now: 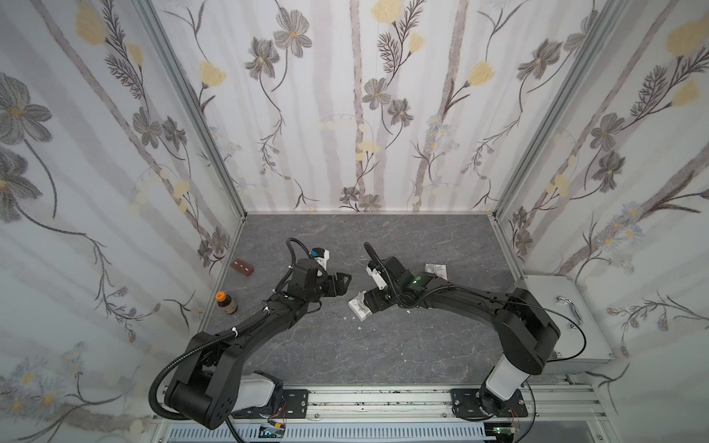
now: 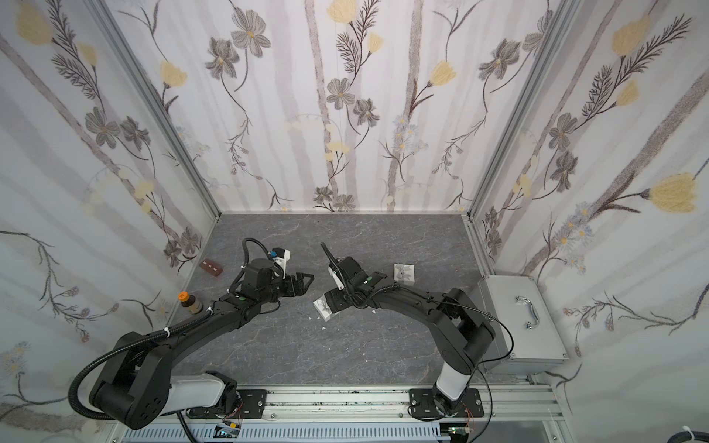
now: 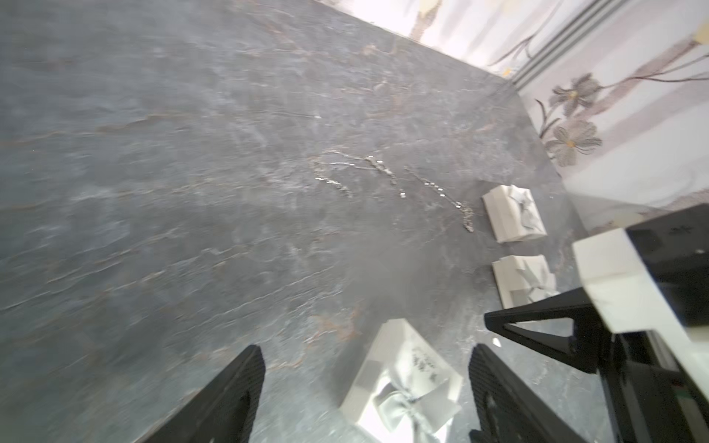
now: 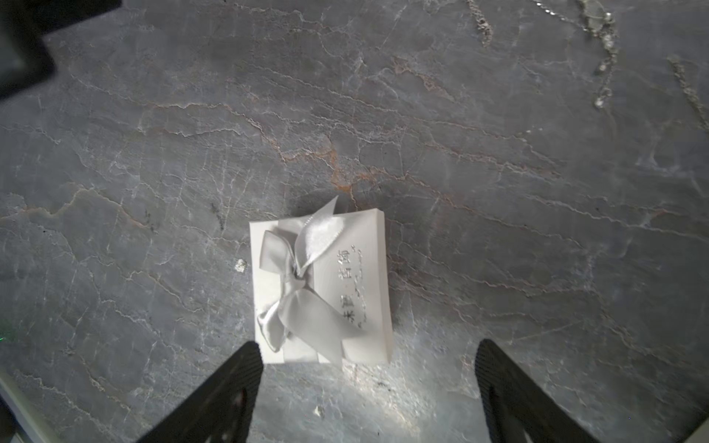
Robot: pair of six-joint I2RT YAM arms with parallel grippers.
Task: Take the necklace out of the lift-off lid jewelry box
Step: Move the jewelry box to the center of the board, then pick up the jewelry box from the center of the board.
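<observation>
Two hands spread apart, left hand [image 3: 366, 351], right hand [image 4: 368, 344] facing lidded jewelry box [image 4: 360, 237], necklace [image 3: 376, 163] on open tabletop [image 3: 172, 172].

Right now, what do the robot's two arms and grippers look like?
The left arm and right arm are black with white base segments, black cables and small green lights. The left gripper and right gripper have black, ribbed, tapering fingers.

- Necklace [image 3: 375, 163]: thin silver chain with small bright stones, lying loose and strung out on the grey table [image 3: 192, 191], outside the box.
- Box [image 4: 320, 287]: small, white, square, flat on the table, with a grey satin bow and silver lettering on top.
</observation>
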